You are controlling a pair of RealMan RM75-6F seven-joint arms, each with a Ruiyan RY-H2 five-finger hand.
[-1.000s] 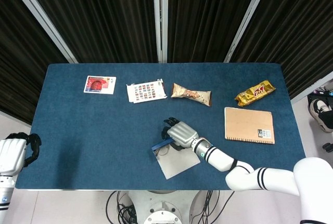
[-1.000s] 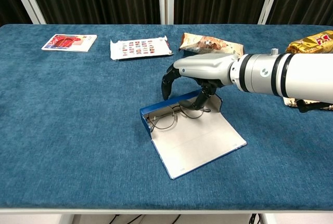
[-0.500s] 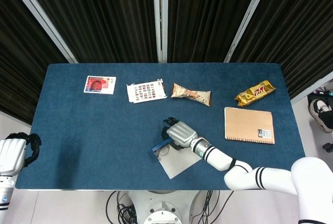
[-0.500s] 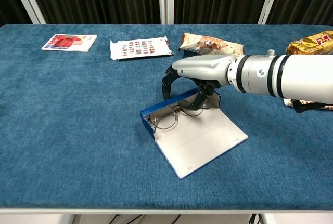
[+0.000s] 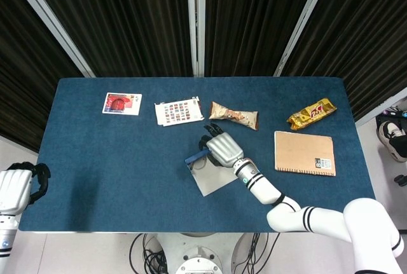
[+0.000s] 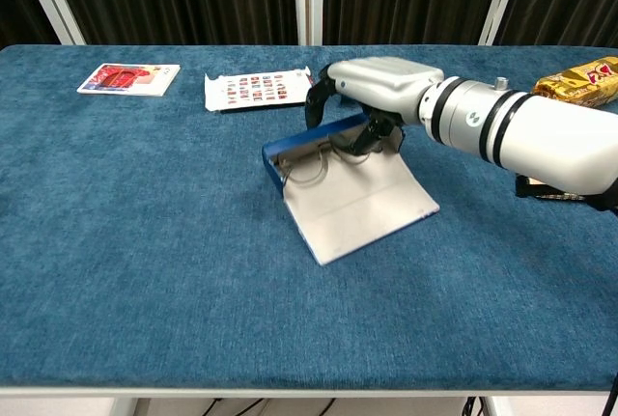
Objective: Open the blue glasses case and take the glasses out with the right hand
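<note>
The blue glasses case (image 6: pixel 307 142) lies open near the table's middle, its grey flap (image 6: pixel 359 202) sloping down toward me. Thin-rimmed glasses (image 6: pixel 309 164) are still inside, against the blue wall. My right hand (image 6: pixel 375 88) arches over the case's right end, fingers hooked behind the blue wall and thumb inside by the glasses; it grips the case there. The head view shows the same right hand (image 5: pixel 222 149) covering only the case's right end. My left hand (image 5: pixel 19 188) hangs off the table's near left corner, fingers curled in around nothing.
Along the far side lie a red card (image 5: pixel 122 103), a printed sheet (image 5: pixel 179 111), a snack bar (image 5: pixel 234 114) and a gold snack bag (image 5: pixel 311 113). A brown notebook (image 5: pixel 304 153) lies to the right of the hand.
The right hand has moved away from me, dragging the open case with it toward the snack bar; the case's rear now looks raised. The left hand has not moved.
</note>
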